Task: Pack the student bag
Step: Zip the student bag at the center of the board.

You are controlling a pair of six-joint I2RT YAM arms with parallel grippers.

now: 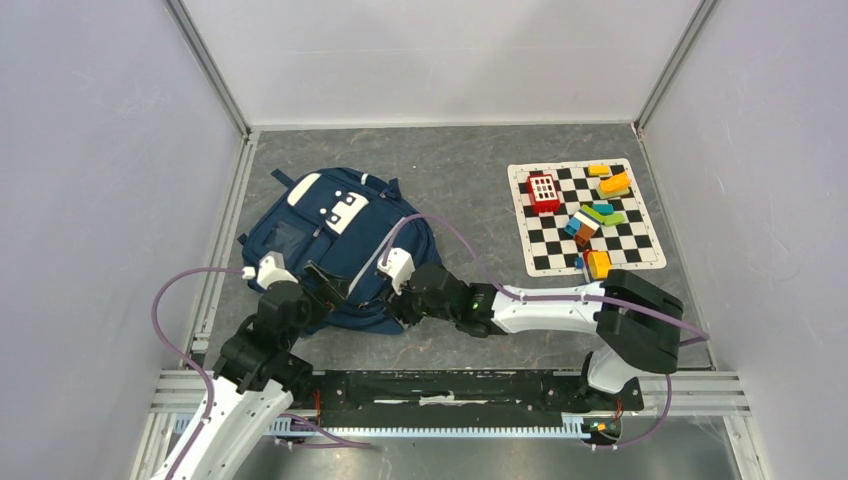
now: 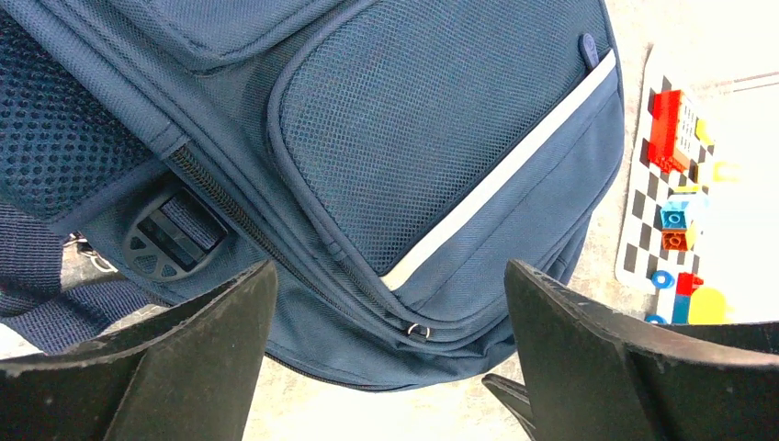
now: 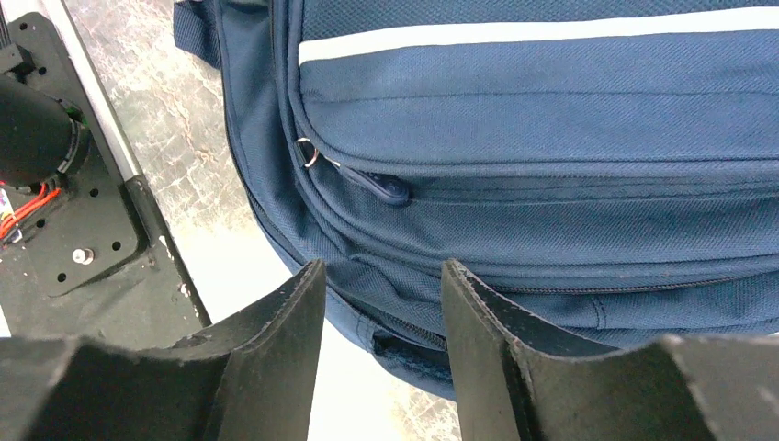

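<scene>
The student bag (image 1: 330, 225), a navy backpack with grey strips, lies flat on the left half of the table. My left gripper (image 1: 333, 290) is at its near edge, open wide; in the left wrist view (image 2: 390, 266) the bag's hem (image 2: 441, 303) and a small metal zip ring (image 2: 418, 331) lie between the spread fingers, untouched. My right gripper (image 1: 402, 305) comes in from the right at the same near edge. In the right wrist view (image 3: 383, 268) its jaws stand partly apart, straddling the bag's lower seam (image 3: 404, 322) without pinching it. A dark zip pull (image 3: 381, 187) lies above them.
A black-and-white checkered mat (image 1: 550, 250) at the right carries several coloured toy bricks, among them a red one (image 1: 543, 190) and an orange one (image 1: 598, 263). The black base rail (image 1: 450, 390) runs along the near edge. Grey walls close in on three sides.
</scene>
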